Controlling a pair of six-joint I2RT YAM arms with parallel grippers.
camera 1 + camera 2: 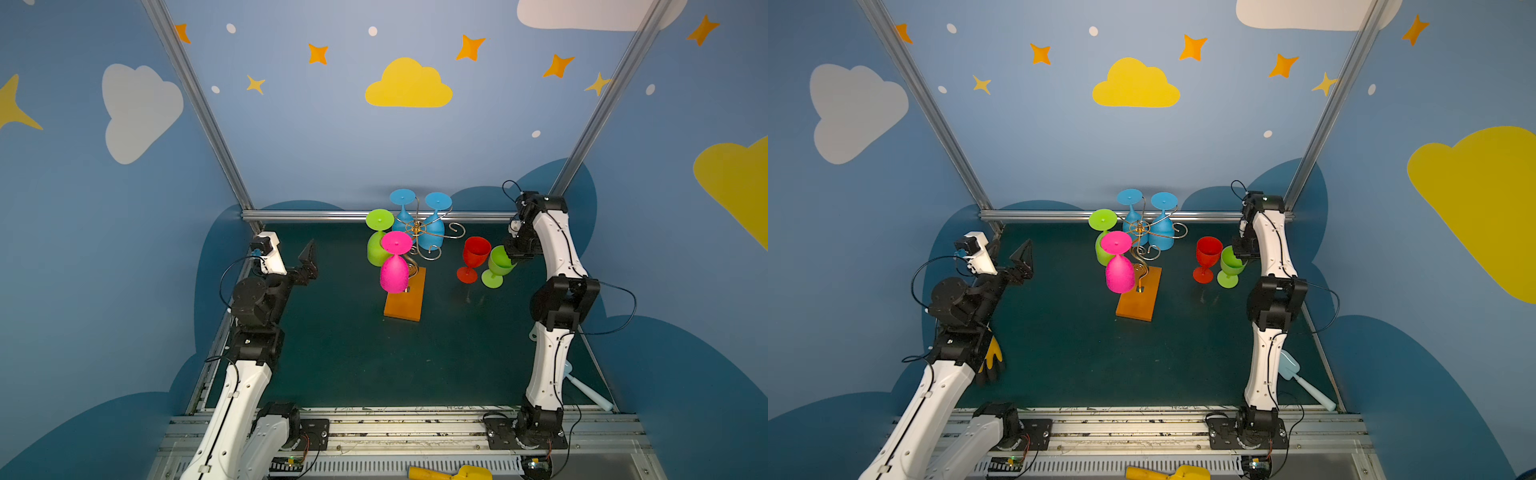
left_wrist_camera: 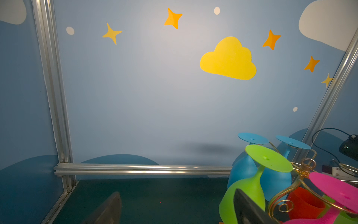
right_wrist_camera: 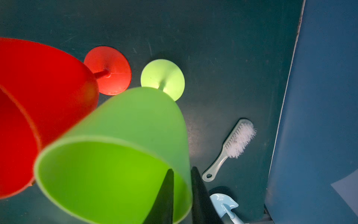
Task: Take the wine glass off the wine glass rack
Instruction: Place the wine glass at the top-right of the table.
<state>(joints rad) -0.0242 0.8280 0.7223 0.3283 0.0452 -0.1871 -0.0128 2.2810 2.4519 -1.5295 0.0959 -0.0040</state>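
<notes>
The green glass (image 3: 126, 147) stands upright on the table (image 1: 353, 353), off the rack (image 1: 409, 305) and well apart from it. It is just beside the red glass (image 1: 475, 253), and I cannot tell whether their bowls touch. My right pincer (image 3: 182, 169) sits astride its rim, one finger inside the bowl and one outside. The fingers are parted slightly, and the inner one looks clear of the wall. My left pincer (image 2: 176, 194) is spread wide and holds nothing, near the hung green glass (image 1: 376, 249).

My worry is the pull-out. If I lift the right arm at a slant, the inner finger can hook the rim and tip the glass onto the red one, and both go over. They look like light plastic on narrow feet, so I judge a small nudge is enough. If the parting is too slight, the wall may drag along with the fingers.

Four more hang on the rack: two blue glasses (image 1: 432, 237), the green one and the pink glass (image 1: 395, 270). The wire looks springy, so a sideways tug from the left arm could swing the neighbours or tilt the whole rack.
</notes>
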